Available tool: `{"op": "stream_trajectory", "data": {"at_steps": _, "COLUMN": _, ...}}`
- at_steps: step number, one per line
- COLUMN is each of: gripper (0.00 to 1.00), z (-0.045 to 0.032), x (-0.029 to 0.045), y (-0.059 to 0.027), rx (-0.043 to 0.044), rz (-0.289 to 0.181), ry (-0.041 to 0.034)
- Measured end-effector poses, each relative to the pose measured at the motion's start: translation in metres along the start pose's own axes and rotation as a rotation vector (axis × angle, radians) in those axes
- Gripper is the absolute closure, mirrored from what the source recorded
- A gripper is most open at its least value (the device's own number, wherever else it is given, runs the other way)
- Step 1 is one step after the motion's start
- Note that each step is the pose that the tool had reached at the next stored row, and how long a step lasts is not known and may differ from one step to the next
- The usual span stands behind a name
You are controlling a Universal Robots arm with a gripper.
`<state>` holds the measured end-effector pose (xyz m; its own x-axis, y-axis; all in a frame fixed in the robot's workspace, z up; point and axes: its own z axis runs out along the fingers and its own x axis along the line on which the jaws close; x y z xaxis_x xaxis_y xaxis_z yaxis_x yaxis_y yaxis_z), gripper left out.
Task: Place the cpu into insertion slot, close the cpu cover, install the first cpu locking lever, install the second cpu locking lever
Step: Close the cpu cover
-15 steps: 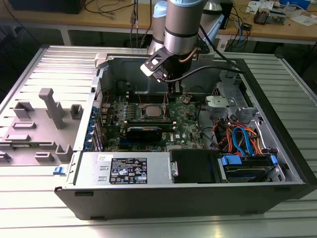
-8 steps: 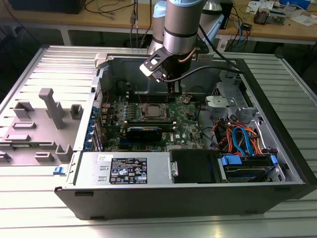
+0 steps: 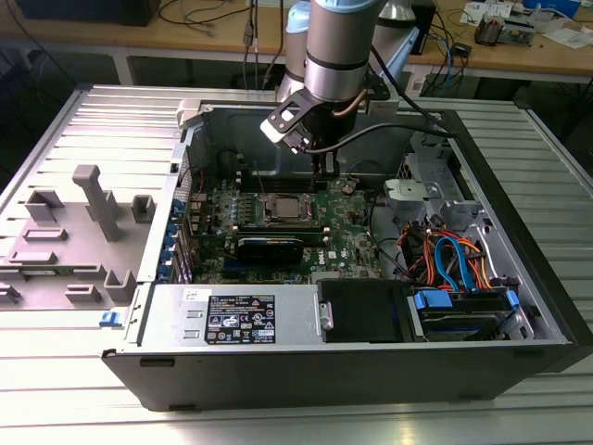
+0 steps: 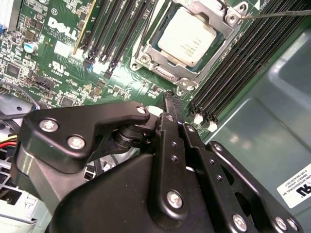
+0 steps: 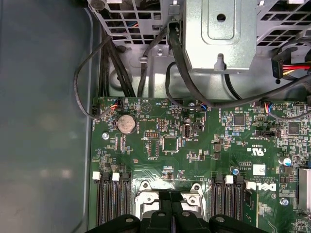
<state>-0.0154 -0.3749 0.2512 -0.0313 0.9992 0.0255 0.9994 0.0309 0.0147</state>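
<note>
A black two-finger gripper [image 4: 169, 99] hovers low over a green circuit board [image 5: 209, 150], fingers pressed together and holding nothing. The small square cpu with a matte silver-grey top [image 4: 187, 35] sits in the silver-rimmed insertion slot [image 5: 146, 199]. The thin silver cpu cover frame [image 4: 224, 41] appears to lie closed around it. A thin steel locking lever [image 4: 277, 13] juts beside the socket. Seating it likely needs a steady, sliding push, clear of the long black memory slots [image 4: 238, 68] flanking the socket.

Cluttered wooden bench [image 3: 83, 39] behind ribbed metal table [image 3: 56, 408].
</note>
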Motion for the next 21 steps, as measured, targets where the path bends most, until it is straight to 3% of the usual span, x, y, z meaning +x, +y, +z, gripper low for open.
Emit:
{"op": "stream_trajectory", "data": {"at_steps": 13, "gripper": 0.89, "z": 0.0037, "x": 0.0005, "y": -0.0200, "rx": -0.0016, "rz": -0.009, "ry": -0.0008}}
{"op": "stream_trajectory", "data": {"at_steps": 21, "gripper": 0.89, "z": 0.0047, "x": 0.0006, "y": -0.0229, "rx": -0.0014, "rz": -0.017, "ry": -0.0007}}
